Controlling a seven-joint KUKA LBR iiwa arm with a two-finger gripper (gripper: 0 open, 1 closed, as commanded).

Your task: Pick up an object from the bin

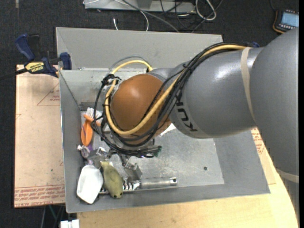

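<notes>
My gripper (pixel 127 161) hangs low over the bin's front left part, mostly hidden under the arm's orange dome. Just in front of it and to its left lies an olive-green oblong lump (pixel 112 182), and a white rounded piece (pixel 90 185) rests against that lump's left side. A silver metal rod (pixel 154 182) lies along the front wall, right of the green lump and just below the gripper. Whether anything is held I cannot see.
An orange tool-like thing (pixel 86 130) stands along the left wall, with a small purple and clear piece (pixel 85 150) below it. The thick grey arm and its cables cover the bin's middle and back. Bare floor shows at the right front.
</notes>
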